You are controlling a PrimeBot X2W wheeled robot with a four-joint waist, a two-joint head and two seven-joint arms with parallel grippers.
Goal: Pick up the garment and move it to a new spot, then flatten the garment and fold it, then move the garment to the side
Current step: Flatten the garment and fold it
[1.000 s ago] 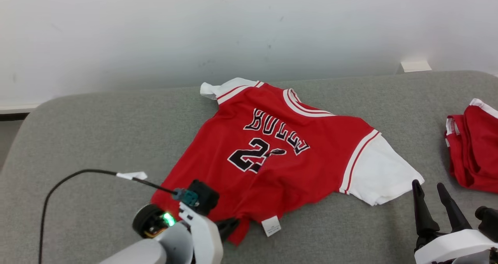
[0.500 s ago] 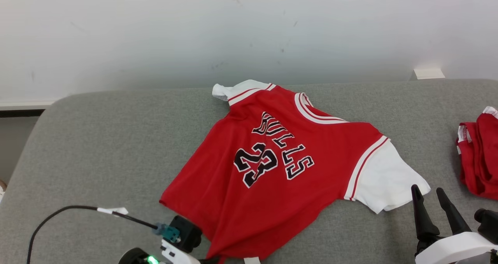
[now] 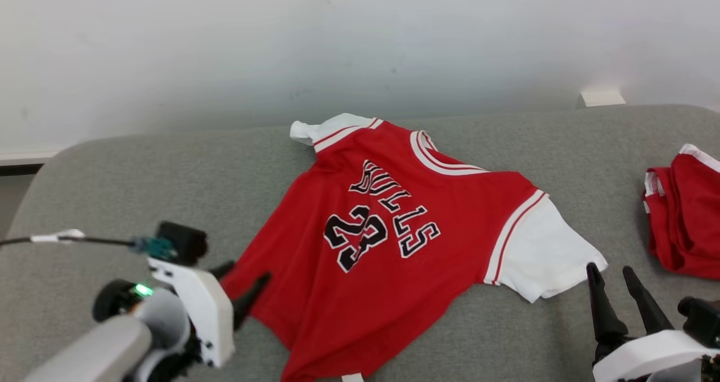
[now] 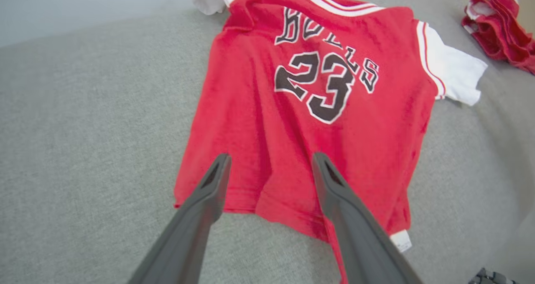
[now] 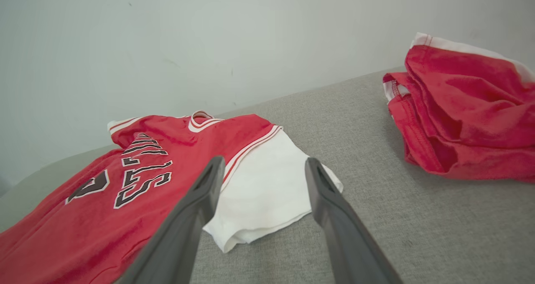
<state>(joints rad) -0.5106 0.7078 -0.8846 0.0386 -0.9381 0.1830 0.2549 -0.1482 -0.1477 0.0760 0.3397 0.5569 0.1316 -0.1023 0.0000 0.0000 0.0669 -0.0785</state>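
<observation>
Red jersey (image 3: 388,241) spread on grey cushion (image 3: 140,174); left fingers (image 4: 207,200) apart, empty, at its edge; right fingers (image 5: 194,208) apart, empty.

A red jersey (image 3: 388,258) with white sleeves and black "BULLS 23" lettering is spread nearly flat on the grey cushion (image 3: 140,174), collar far, hem near.

The garment (image 3: 382,241) lies spread mid-worktop (image 3: 140,174), collar toward the wall (image 3: 225,50) behind. The left end effector (image 3: 248,270) is at its near-left hem corner. The right end effector (image 3: 607,267) is out front, just beside the right-hand sleeve (image 3: 548,258). Farther right, well apart, a bundled cloth (image 3: 683,213) rests on the worktop.
</observation>
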